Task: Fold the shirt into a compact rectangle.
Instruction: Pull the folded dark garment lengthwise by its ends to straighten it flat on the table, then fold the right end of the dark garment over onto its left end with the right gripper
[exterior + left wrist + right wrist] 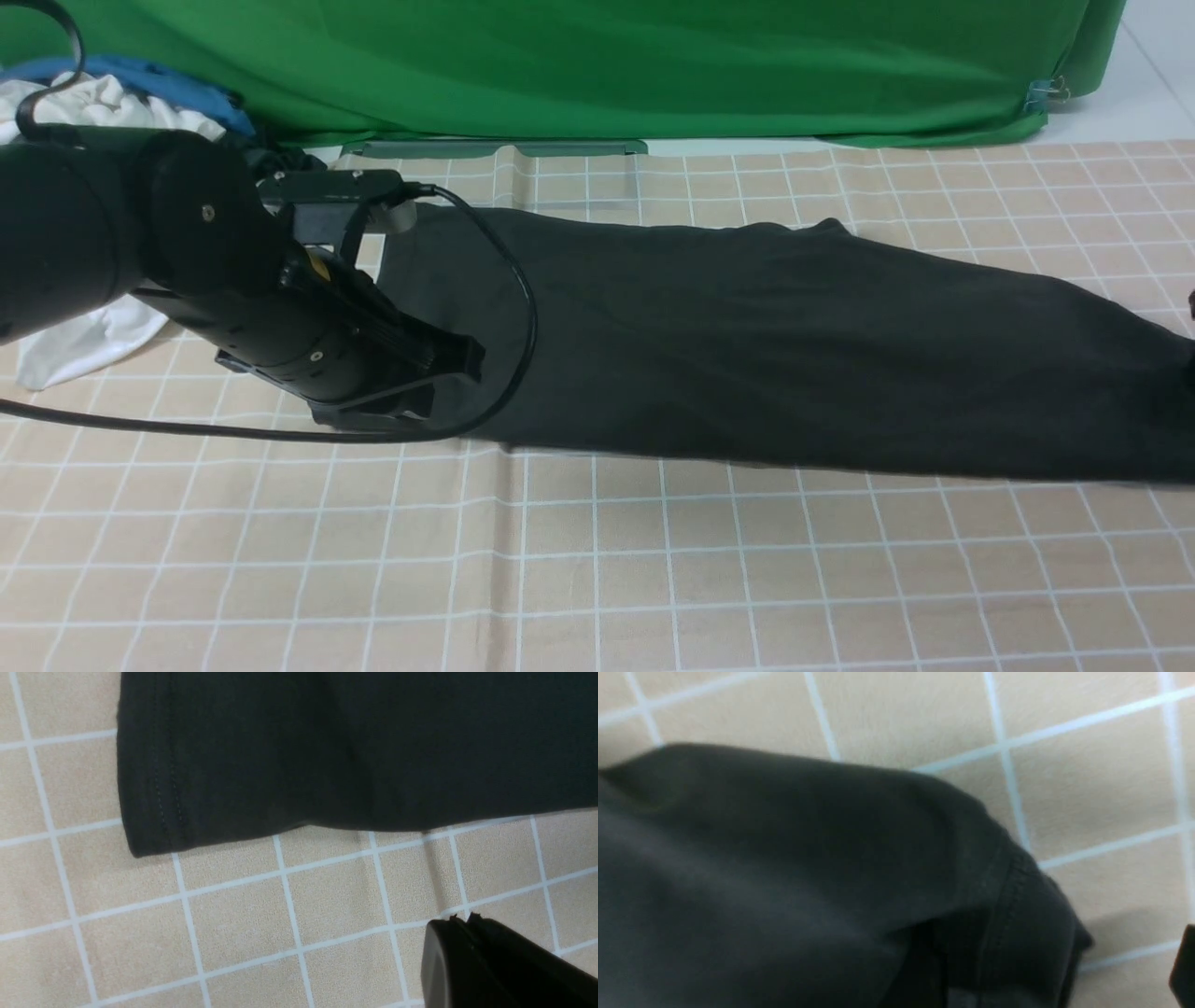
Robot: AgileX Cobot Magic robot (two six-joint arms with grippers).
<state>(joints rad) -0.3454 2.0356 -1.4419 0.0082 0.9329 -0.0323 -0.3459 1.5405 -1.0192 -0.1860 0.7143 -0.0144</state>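
Shirt (794,345) stretches as a long dark band across the checked cloth (597,560), nine to three o'clock in the front view, with the left gripper (462,359) over its nine o'clock end. Left wrist view: jaws pressed together, empty, near the shirt's stitched edge. Right wrist view: the right gripper (1186,963) is a mere sliver, and its opening cannot be told.

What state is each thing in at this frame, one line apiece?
shirt: folded into a long band, lying flat on the cloth, not yet a compact rectangle
left tool: shut, empty, just off the shirt's hem corner
right tool: only a sliver shows, open or shut unclear
white garment: crumpled at the far left
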